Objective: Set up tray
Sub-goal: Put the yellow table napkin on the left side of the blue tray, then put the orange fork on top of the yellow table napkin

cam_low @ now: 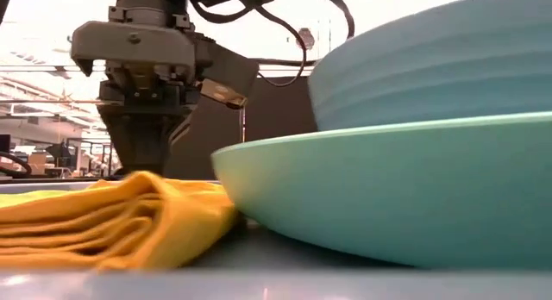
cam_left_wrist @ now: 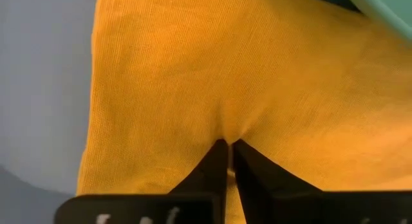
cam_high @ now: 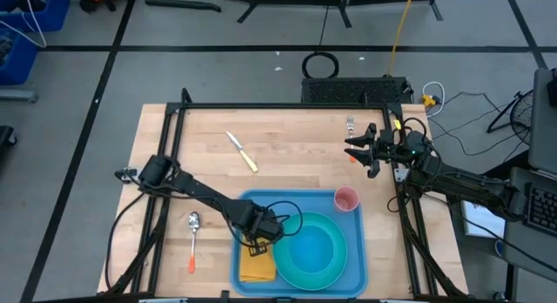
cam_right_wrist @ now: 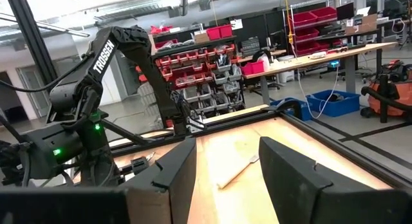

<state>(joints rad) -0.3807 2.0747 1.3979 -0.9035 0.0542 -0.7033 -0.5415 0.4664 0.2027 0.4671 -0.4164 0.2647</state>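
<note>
1. The tray (cam_high: 357,223) lies at the lower centre of the high view, on the near part of the wooden table (cam_high: 287,155).
2. A turquoise plate (cam_high: 313,246) fills the right part of the tray, and a yellow-orange napkin (cam_high: 258,265) lies just left of it in the tray's lower left corner, its edge reaching the plate.
3. A pink cup (cam_high: 346,199) stands in the upper right corner of the tray, near the plate's rim.
4. The left claw (cam_high: 258,245) is over the upper end of the napkin; in the left wrist view its two dark fingers (cam_left_wrist: 212,169) are pressed together with a small pucker of napkin cloth (cam_left_wrist: 232,76) pinched between their tips.
5. In the low view that claw (cam_low: 142,153) comes down behind the folded napkin (cam_low: 112,218), left of the plate (cam_low: 388,192).
6. The right claw (cam_high: 364,153) hovers at the right of the high view, above the bare table beyond the tray, its fingers (cam_right_wrist: 293,169) spread apart and empty.
7. A knife (cam_high: 243,152) lies on the table at upper centre, a fork (cam_high: 350,125) near the right claw, and a spoon (cam_high: 193,240) left of the tray.
</note>
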